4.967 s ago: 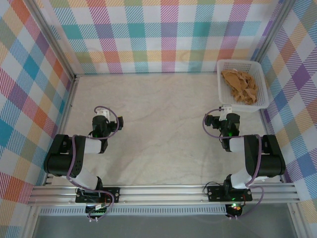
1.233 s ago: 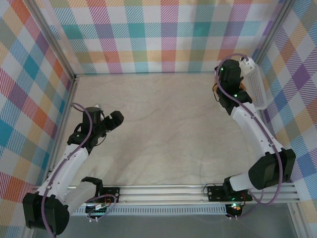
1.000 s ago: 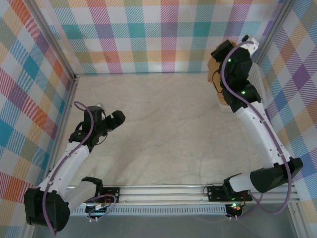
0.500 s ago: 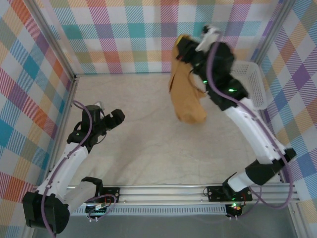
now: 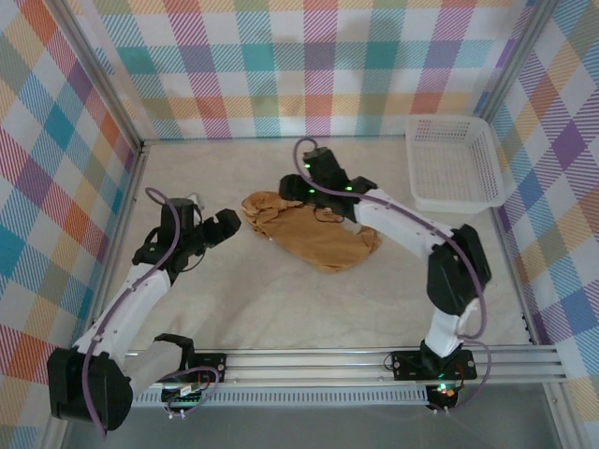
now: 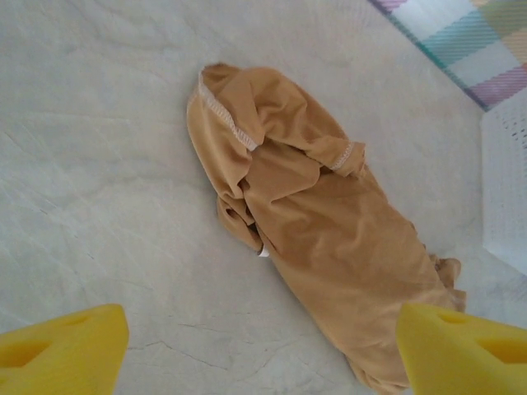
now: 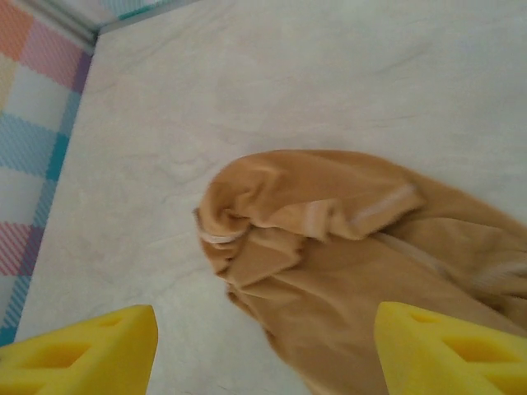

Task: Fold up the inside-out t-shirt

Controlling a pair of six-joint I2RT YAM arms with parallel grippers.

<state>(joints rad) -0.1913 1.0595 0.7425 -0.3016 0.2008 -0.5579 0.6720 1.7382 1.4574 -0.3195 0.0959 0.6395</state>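
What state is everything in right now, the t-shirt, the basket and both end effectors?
t-shirt: crumpled in a heap on the table, unfolded, not gripped.
basket: upright, empty, at the table's far right corner.
left end effector: open, holding nothing, beside the t-shirt.
right end effector: open, holding nothing, over the t-shirt.

Tabletop (image 5: 234, 309): pale beige, marbled look with faint veins, matte. Boxed in on three sides by panels in pastel plaid, teal/pink/orange/purple on white: back wall (image 5: 309, 75) across the top of the frame, left wall (image 5: 47, 187), right wall (image 5: 566, 187). Aluminium posts (image 5: 98, 79) run up the two far corners. Slotted aluminium rail (image 5: 309, 360) along the bottom edge, grey strip (image 5: 309, 426) below it. Light even and diffuse, shadows soft
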